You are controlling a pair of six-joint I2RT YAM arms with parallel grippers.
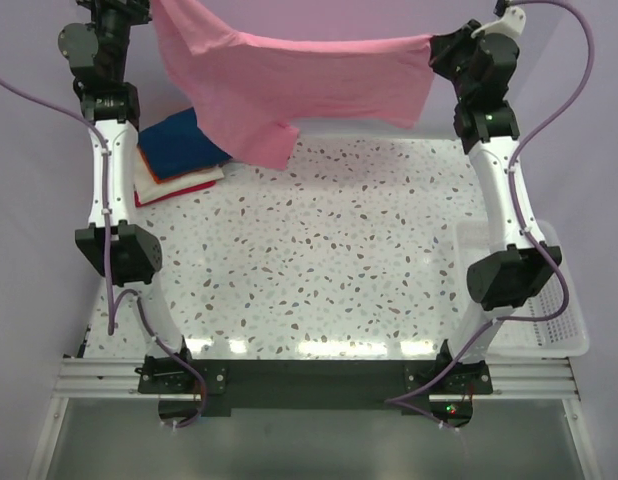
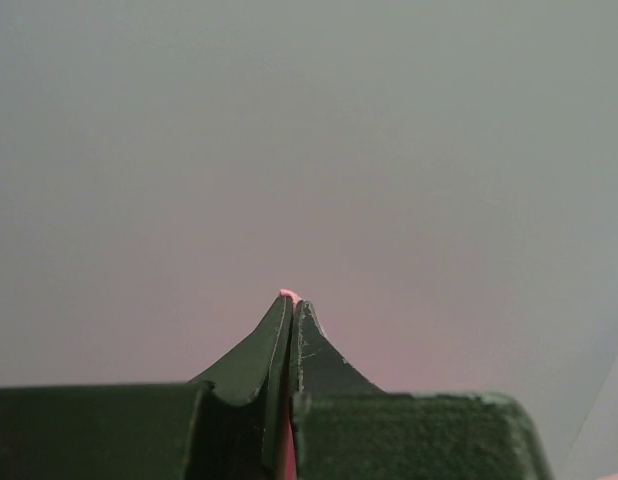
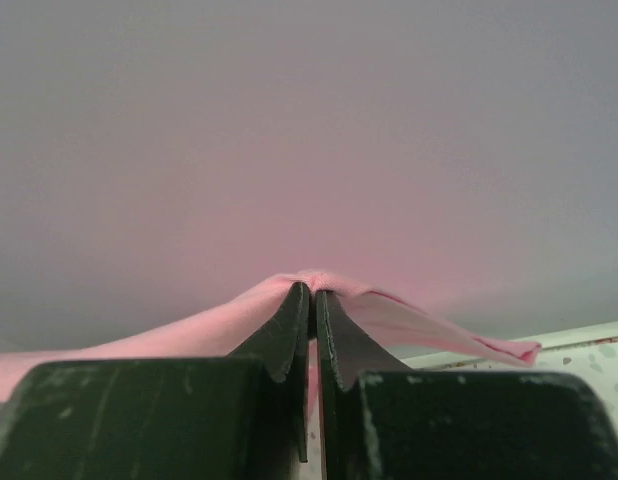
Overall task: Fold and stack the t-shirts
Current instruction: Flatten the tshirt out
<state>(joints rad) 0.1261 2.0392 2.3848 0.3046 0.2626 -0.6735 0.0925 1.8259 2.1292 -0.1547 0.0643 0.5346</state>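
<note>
Both arms raised at the far edge of the table [image 1: 319, 260]. The pink shirt [image 1: 299, 85] hangs stretched between them, clear of the tabletop, its upper edge sagging a little in the middle. One sleeve droops lowest, just left of centre.

Left gripper [image 2: 291, 300]: jaws pressed together, a sliver of pink cloth showing at the tips. From the wrist view it is hard to tell how much fabric is pinched, probably just an edge. In the top view the shirt's left corner runs up to this gripper at the frame's upper edge.

Right gripper [image 3: 312, 290]: jaws closed on the shirt's other corner, with pink fabric bunched over the tips and trailing off to both sides.

Folded stack [image 1: 179, 155] lies at the far left of the table, partly under the hanging shirt: navy blue on top, with orange, white and red edges showing beneath.

White mesh basket [image 1: 559, 330] sits at the right edge of the table, beside the right arm.
</note>
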